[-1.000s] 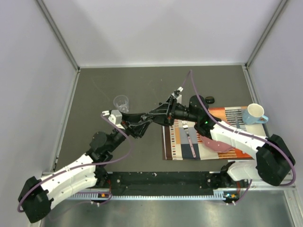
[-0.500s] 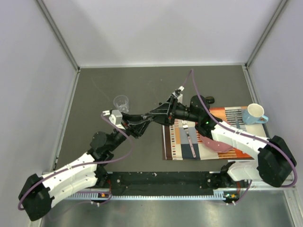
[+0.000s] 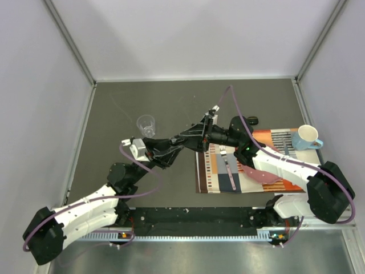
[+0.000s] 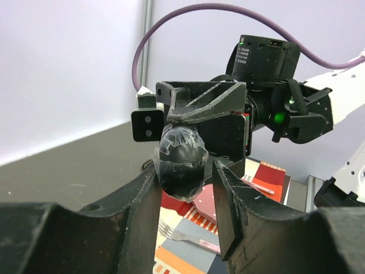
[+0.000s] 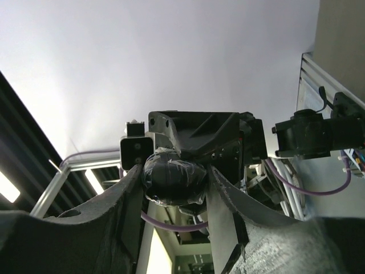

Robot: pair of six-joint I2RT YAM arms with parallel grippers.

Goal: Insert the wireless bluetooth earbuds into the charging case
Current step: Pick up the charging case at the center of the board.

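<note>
Since half a second ago our left wrist has drawn back from the clear cup (image 3: pixel 146 124). Our left gripper (image 4: pixel 183 171) and right gripper (image 5: pixel 174 181) meet head-on in the air above the striped mat's (image 3: pixel 211 177) left edge, only the right one clamped on the black, tape-wrapped charging case (image 4: pixel 181 154). Small black pieces, apparently the earbuds (image 3: pixel 251 120), lie on the table (image 3: pixel 171 103) just beyond the mat.

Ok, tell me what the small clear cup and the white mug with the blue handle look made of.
The small clear cup: transparent plastic, possibly glass; the grey table shows through its wall. The white mug with the blue handle: likely glazed ceramic, opaque and smooth, though painted enamel cannot be excluded.
</note>
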